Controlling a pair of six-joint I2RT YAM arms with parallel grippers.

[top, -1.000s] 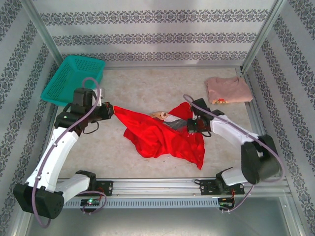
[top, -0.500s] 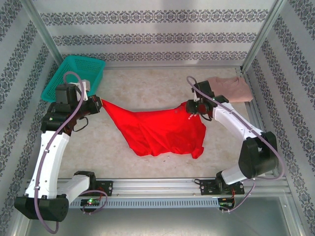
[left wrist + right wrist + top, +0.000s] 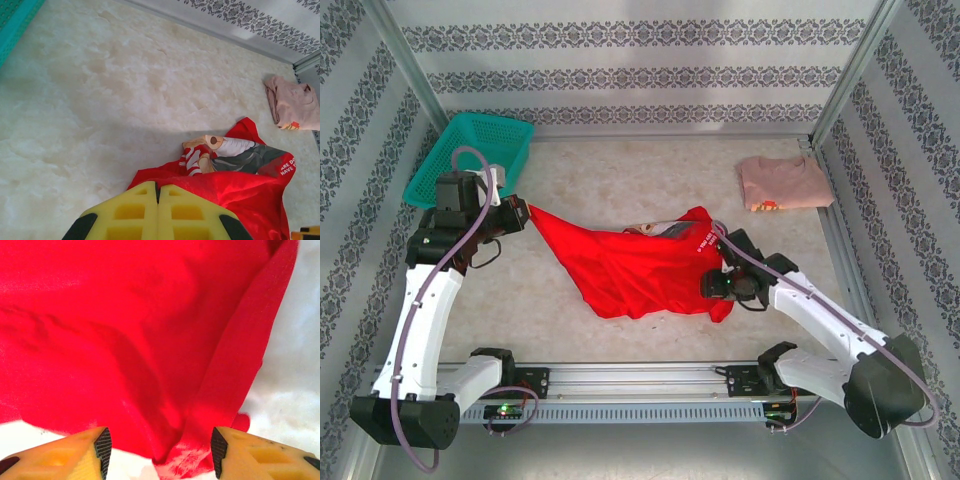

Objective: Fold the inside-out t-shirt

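Swung down from the far right corner, the right arm now sits at the near right edge of the red shirt (image 3: 630,265), and the corner it had lifted has dropped back onto the cloth. The left arm has stayed where it was.

Walls (image 3: 640,70) papered in pale stripes with dark ornamental bands close the cell on three sides, with metal posts (image 3: 405,60) at the corners. The table (image 3: 620,170) has a pale, mottled, stone-like top, and a metal rail (image 3: 640,378) runs along its near edge.

The red shirt lies in the middle of the table, pulled to a point at its left end and bunched on the right, where a printed patch with white lettering (image 3: 287,166) is turned up.

The left pincer (image 3: 523,215) is closed on that pointed left corner; from the wrist its yellow fingers (image 3: 132,210) press together with red cloth just beyond them. The right pincer (image 3: 715,288) is over the shirt's near right hem, fingers partly open and gripping nothing, with folded red cloth beneath them (image 3: 159,437).

A teal basket (image 3: 470,155) stands tilted at the far left corner. A pink shirt (image 3: 782,183) lies folded at the far right, well apart from the red one.
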